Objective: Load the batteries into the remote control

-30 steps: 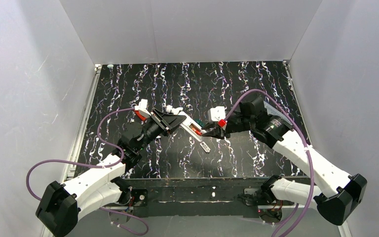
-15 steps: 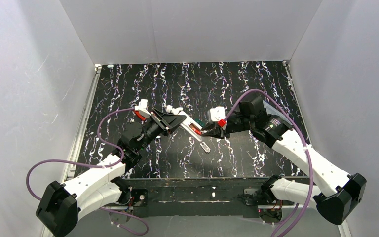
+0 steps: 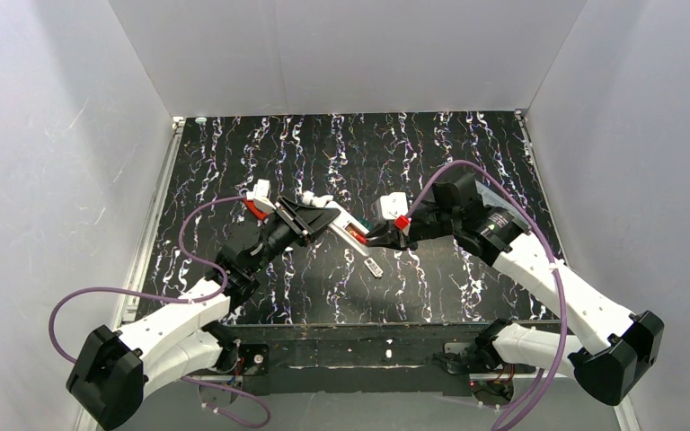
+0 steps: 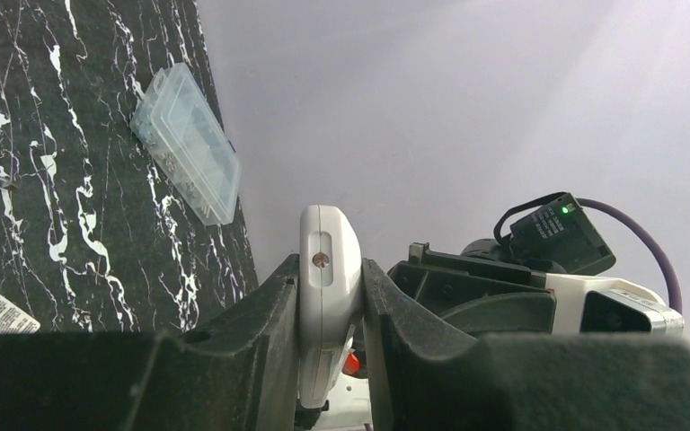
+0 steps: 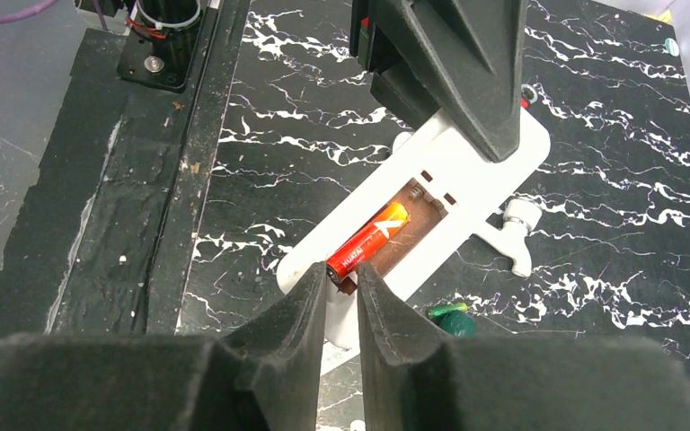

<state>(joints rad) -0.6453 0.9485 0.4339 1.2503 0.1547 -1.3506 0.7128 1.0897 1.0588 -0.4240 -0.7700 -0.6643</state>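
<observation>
Surface [image 3: 467,153]: black w/ white veining, fills the mid part of the top view. Both arms reach in from the bottom corners and meet at centre frame.

Remote [image 4: 328,233]: off the surface, held at centre of the top view, back side up, bay open. Left claw [image 4: 331,267] pinches it by its front and back faces; seen edge-on in the left-wrist view, fingers tight on both sides.

Box [image 4: 186,142]: clear plastic, lies flat on the surface, upper left of the left-wrist view, well apart from the work.

Right claw [image 5: 341,274]: bottom centre of the right-wrist view, fingers nearly together w/ a narrow gap, tips right at the battery's near end. Can't tell if they pinch that end or only touch it.

Battery [image 5: 368,242]: red-orange, lies lengthwise in the bay at centre of the right-wrist view, far end toward the bay's inner wall. Slot beside it looks bare, brown floor showing.

Screwdriver [image 5: 447,312]: green handle, on the surface just below the remote in that view, partly hidden.

Step, as I read it: seating battery no. 1. It's in the bay but prob. not fully down at the near end.

Next move calls for a short push down and along the bay so the near end clicks past its contact, left claw keeping the remote steady. Then lift away w/o dragging the battery out, and fetch no. 2, which I can't spot in these views.
</observation>
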